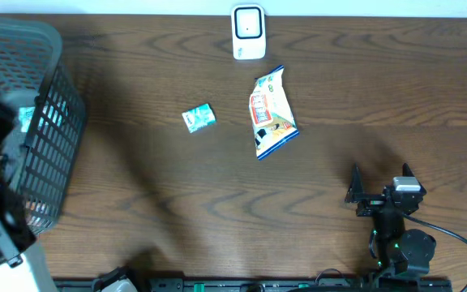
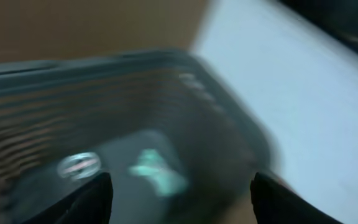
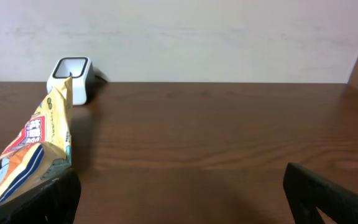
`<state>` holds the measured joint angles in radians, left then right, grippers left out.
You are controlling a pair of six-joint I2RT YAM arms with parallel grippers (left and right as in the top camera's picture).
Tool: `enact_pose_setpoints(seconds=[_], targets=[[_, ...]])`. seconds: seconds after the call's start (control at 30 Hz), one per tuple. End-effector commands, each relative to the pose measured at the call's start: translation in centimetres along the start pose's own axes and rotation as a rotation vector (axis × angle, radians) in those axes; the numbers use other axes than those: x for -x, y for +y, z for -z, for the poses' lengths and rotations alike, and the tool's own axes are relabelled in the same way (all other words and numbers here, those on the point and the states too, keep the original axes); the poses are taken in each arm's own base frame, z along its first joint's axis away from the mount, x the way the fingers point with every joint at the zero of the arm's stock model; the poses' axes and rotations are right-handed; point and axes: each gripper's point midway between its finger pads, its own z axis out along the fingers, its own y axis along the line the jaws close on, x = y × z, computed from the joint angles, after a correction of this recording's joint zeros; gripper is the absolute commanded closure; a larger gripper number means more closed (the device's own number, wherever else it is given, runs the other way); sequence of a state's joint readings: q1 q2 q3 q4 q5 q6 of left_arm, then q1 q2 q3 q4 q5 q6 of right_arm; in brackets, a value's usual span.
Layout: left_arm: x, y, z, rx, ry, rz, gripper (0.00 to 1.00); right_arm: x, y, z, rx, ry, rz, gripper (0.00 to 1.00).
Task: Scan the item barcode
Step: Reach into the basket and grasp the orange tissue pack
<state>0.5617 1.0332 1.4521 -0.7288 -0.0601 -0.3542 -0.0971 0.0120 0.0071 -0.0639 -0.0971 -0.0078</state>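
Near right, the right pincer (image 1: 381,177) sits released and empty, aimed at bare table right of the snack bag (image 1: 272,113), likely the next item to scan. At left, the left pincer (image 2: 182,199) hangs spread over the basket (image 1: 31,36), gripping nothing. Farthest, the scanner (image 1: 248,32) stands on the worktop (image 1: 177,203) just beyond the bag.

From where I stand there is one white box-shaped barcode scanner (image 1: 248,31) with a dark window. There is one long yellow-and-orange foil snack bag (image 1: 272,112). I count two small teal-and-white packets: one packet on the table (image 1: 199,118) and one packet inside the basket (image 2: 157,173). There is one grey plastic slatted basket (image 1: 55,105). It also holds one round silvery object (image 2: 78,165), too blurred to name. There are two black two-finger grippers, the left gripper (image 2: 182,199) and the right gripper (image 3: 179,199), and one dark wooden table (image 1: 177,211).
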Motion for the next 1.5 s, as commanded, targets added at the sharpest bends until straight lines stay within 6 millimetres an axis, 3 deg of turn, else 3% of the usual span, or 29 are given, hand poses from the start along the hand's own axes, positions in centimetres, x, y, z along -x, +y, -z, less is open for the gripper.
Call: enact_pose_setpoints(seconds=[0.0,0.17,0.23,0.4,0.53,0.63,0.67,0.7,0.87,1.13,1.27,1.47], targets=[[0.0,6.4,-1.0,0.234,0.024,0.033,0.3,-0.1,-0.2,0.0,-0.008,0.001,-0.011,0.01],[-2.3,12.6,-3.9,0.429,0.163,0.116,0.28,-0.1,-0.2,0.0,-0.009,0.001,-0.012,0.01],[-4.9,14.6,-5.9,0.494,0.286,0.134,0.21,-0.1,-0.2,0.0,-0.008,0.001,-0.012,0.01],[-10.5,16.7,-8.2,0.582,0.532,0.153,0.17,-0.1,-0.2,0.0,-0.009,0.001,-0.011,0.01],[-13.6,17.9,-9.6,0.627,0.666,0.151,0.16,-0.1,-0.2,0.0,-0.009,0.001,-0.012,0.01],[-15.2,18.4,-10.3,0.647,0.729,0.157,0.14,-0.1,-0.2,0.0,-0.009,0.001,-0.012,0.01],[-15.6,18.5,-10.3,0.652,0.749,0.162,0.06,-0.1,-0.2,0.0,-0.008,0.001,-0.011,0.01],[-16.2,18.5,-10.1,0.655,0.776,0.174,0.05,-0.1,-0.2,0.0,-0.009,0.001,-0.012,0.01],[-19.3,17.6,-9.5,0.611,0.906,0.224,0.04,-0.1,-0.2,0.0,-0.009,0.001,-0.011,0.01],[-19.7,17.6,-9.3,0.663,0.886,0.323,0.01,-0.1,-0.2,0.0,-0.009,0.001,-0.011,0.01],[-20.5,16.5,-8.9,0.628,0.932,0.387,0.02,-0.1,-0.2,0.0,-0.008,0.001,-0.011,0.01],[-20.8,16.6,-8.5,0.623,0.958,0.352,0.02,-0.1,-0.2,0.0,-0.009,0.001,-0.012,0.01]])
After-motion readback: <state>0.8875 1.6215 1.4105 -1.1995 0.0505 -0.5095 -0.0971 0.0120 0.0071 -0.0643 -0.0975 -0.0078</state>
